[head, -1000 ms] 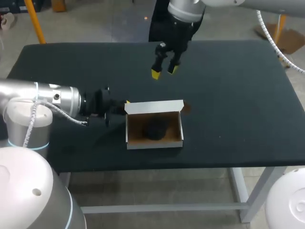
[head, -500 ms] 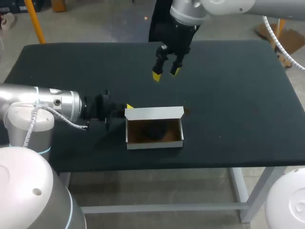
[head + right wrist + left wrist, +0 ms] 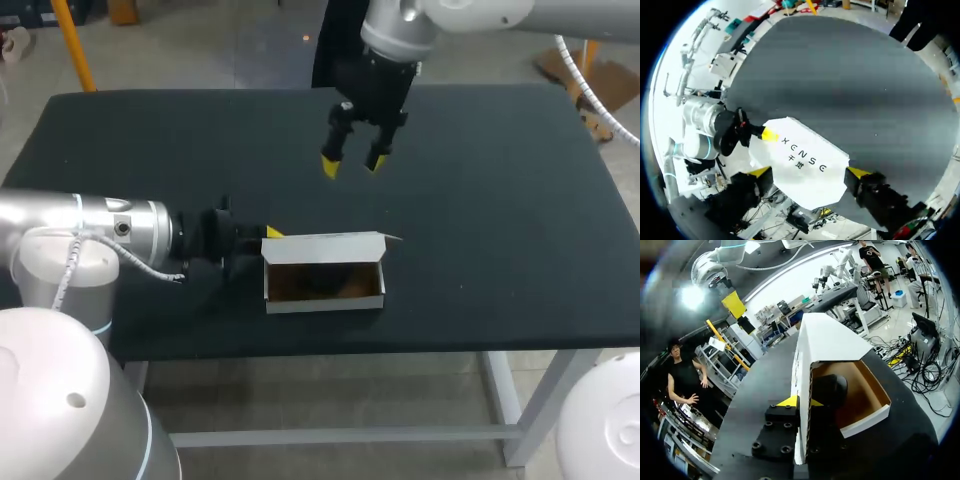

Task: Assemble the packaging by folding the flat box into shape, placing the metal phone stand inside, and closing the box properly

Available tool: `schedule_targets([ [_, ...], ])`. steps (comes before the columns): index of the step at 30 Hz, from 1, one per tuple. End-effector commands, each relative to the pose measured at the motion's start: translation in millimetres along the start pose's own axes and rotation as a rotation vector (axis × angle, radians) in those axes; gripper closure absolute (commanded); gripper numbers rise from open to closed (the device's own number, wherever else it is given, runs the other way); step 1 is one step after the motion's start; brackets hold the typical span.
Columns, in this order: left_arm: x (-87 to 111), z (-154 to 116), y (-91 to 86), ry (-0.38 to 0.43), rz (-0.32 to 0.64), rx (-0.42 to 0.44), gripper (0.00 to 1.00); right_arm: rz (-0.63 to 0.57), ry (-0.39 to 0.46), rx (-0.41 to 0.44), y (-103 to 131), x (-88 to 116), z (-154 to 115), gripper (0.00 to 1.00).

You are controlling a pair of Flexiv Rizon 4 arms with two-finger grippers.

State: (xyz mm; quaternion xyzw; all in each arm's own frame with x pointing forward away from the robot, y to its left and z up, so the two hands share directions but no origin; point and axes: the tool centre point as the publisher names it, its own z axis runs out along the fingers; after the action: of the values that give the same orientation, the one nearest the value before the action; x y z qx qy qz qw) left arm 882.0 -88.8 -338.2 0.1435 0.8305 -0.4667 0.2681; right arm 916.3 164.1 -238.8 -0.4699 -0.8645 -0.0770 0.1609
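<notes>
A white cardboard box (image 3: 323,297) with a brown inside stands near the table's front edge. Its lid (image 3: 322,246) leans forward over the opening. My left gripper (image 3: 268,233) is at the lid's left end, shut on the cardboard edge, as the left wrist view shows (image 3: 802,401). The dark phone stand (image 3: 832,389) lies inside the box, just ahead of that gripper. My right gripper (image 3: 355,162) hangs open above the table behind the box. In the right wrist view its fingers (image 3: 809,173) straddle the lid's white outer face (image 3: 800,160) from above, apart from it.
The black table (image 3: 500,200) holds nothing else. The box sits close to the front edge, with wide room to its right and behind it.
The lid has swung forward and down over the box, led by my left gripper. My right gripper has come lower and nearer to the box.
</notes>
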Motion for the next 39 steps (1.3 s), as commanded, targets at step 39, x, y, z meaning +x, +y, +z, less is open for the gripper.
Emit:
schedule_targets([
  [39,19.6,3.6,5.0,-0.031,0.079,-0.005,1.0,0.693,0.016,0.22,-50.4,-8.3,40.2,0.22],
])
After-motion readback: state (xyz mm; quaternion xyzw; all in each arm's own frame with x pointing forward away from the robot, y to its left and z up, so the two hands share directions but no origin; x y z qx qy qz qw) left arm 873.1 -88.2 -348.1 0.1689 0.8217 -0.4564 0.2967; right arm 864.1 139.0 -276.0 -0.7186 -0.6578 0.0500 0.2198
